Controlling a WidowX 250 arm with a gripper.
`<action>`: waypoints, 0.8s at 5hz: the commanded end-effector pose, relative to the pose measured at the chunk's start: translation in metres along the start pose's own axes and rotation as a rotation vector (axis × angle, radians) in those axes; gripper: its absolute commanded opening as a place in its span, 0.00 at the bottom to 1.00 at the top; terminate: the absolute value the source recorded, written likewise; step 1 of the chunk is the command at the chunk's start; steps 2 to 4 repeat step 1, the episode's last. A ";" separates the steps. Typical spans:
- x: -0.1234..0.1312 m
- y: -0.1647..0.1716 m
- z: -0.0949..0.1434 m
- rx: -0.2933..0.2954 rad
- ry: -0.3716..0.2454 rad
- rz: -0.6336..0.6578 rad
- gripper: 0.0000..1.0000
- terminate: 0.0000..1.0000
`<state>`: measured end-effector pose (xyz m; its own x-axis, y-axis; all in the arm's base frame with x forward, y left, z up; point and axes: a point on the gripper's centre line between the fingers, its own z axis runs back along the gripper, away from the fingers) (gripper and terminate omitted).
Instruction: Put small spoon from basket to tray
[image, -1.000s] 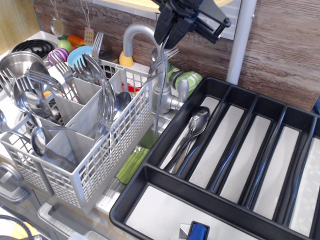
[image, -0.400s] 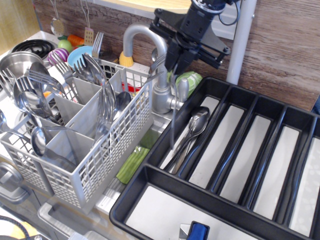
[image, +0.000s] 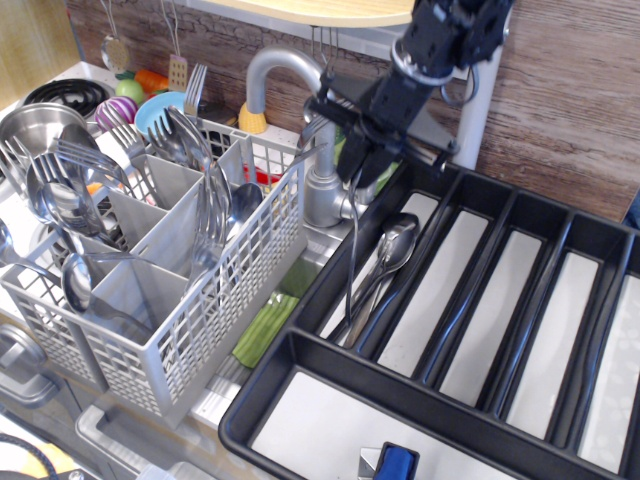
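Note:
My gripper is shut on the small spoon, a slim steel spoon that hangs nearly upright with its thin handle pointing down. Its lower tip reaches into the leftmost long compartment of the black tray, beside two steel spoons lying there. The pale grey lattice basket stands to the left, full of forks and larger spoons, well apart from the gripper.
A steel faucet rises just left of the gripper, between basket and tray. Steel pots and coloured dishes stand at the far left. A wooden wall and a grey post are behind. A blue object lies in the tray's front compartment.
The gripper has moved right from above the faucet and come down over the tray's left compartment, carrying the small spoon; the spoon's tip now dips into that compartment.

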<state>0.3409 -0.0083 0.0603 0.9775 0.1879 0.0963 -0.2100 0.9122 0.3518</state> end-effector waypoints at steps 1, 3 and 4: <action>0.022 0.003 -0.008 -0.160 0.005 0.085 1.00 1.00; 0.022 0.003 -0.008 -0.160 0.005 0.085 1.00 1.00; 0.022 0.003 -0.008 -0.160 0.005 0.085 1.00 1.00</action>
